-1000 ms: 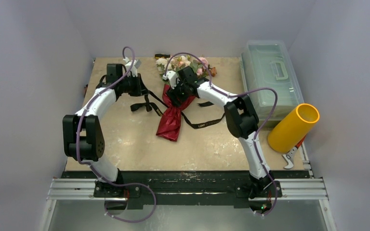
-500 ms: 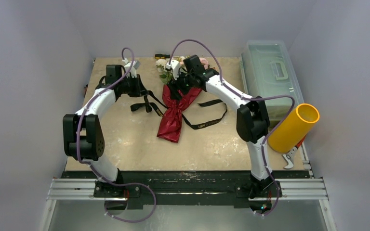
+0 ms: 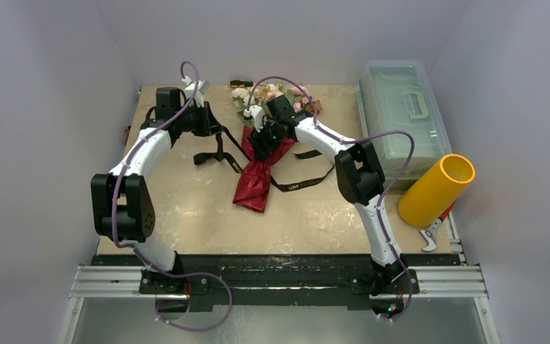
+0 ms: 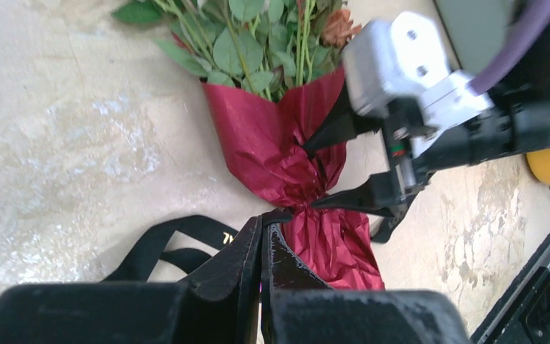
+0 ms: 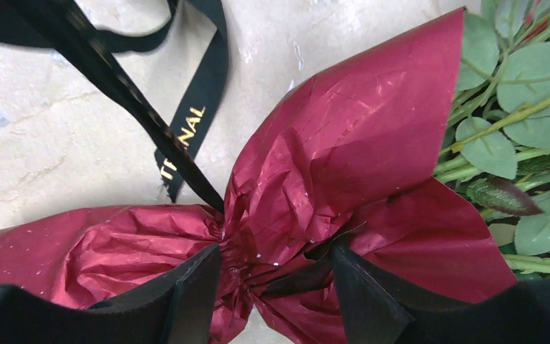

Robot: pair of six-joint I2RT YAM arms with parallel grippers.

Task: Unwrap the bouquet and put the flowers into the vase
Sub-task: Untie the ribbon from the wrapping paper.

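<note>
The bouquet (image 3: 255,183) lies mid-table in dark maroon paper (image 5: 344,143), its flowers (image 3: 276,93) pointing to the far edge and green stems and leaves (image 5: 501,107) spilling out. My right gripper (image 5: 276,251) is open, its fingers astride the paper's pinched neck; it also shows in the top view (image 3: 261,140) and the left wrist view (image 4: 314,175). My left gripper (image 4: 263,223) is shut on the black ribbon (image 5: 136,100), which runs taut to the neck. The yellow vase (image 3: 435,190) leans at the table's right edge.
A clear plastic box with a handle (image 3: 401,115) stands at the back right. Loose loops of ribbon (image 3: 304,183) trail right and left of the bouquet. A white and red tool (image 3: 430,233) lies below the vase. Walls close in on three sides.
The right arm swung toward the flowers, then came back down over the bouquet's neck, jaws slightly narrower. The left gripper shifted a little toward the back, still holding the ribbon.
</note>
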